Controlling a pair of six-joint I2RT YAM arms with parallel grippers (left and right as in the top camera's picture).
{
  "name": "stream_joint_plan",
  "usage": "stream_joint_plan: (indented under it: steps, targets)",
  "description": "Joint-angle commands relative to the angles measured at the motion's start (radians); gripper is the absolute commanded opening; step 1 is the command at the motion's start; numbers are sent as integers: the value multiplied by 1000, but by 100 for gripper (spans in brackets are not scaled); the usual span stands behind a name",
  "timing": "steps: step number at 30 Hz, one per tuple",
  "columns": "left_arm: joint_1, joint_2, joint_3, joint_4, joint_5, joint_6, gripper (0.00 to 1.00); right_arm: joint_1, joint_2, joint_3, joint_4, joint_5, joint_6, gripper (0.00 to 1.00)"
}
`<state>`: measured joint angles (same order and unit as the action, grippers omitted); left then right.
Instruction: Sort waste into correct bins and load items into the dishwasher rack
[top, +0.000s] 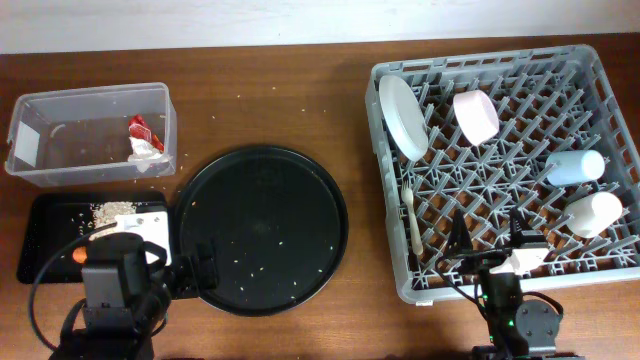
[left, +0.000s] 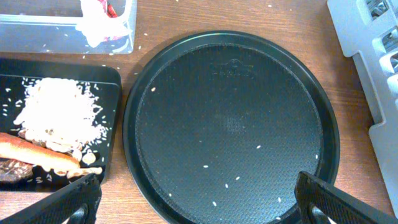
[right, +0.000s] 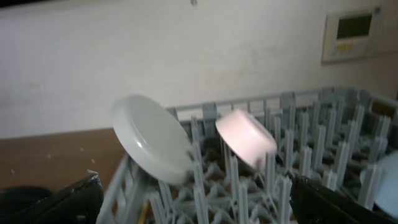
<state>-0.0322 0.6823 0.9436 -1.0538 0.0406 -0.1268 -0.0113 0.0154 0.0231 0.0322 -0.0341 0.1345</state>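
Observation:
The grey dishwasher rack (top: 620, 240) at right holds the white plate (top: 402, 116), pink bowl (top: 476, 115), light blue cup (top: 575, 167), cream cup (top: 594, 213) and white fork (top: 411, 217). Plate (right: 152, 138) and bowl (right: 245, 137) show in the right wrist view. The clear tub (top: 60, 140) holds the red wrapper (top: 139, 128) and white tissue (top: 145, 158). The shallow black tray (top: 50, 225) holds pale scraps (left: 62, 112), the carrot (left: 37, 154) and a brown bit (left: 9, 171). My left gripper (left: 199, 205) is open, empty, at the near left. My right gripper (right: 196, 202) is open, empty, at the rack's near edge.
A large round black tray (top: 262, 228) with scattered rice grains lies in the middle of the brown table. Loose grains lie on the wood near the tub. A pale wall with a thermostat (right: 353, 34) stands behind the rack.

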Motion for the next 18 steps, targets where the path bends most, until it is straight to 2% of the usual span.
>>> stream_joint_plan:
  steps: [1, 4, 18]
  targets:
    - [3, -3, -5, 2, -10, 16, 99, 13, -12, -18, -8, 24, -68, 99]
    - [3, -3, -5, 2, -10, 16, 99, 13, -12, -18, -113, 19, -108, 99]
    - [3, -3, -5, 2, -10, 16, 99, 13, -12, -18, -111, 19, -108, 99]
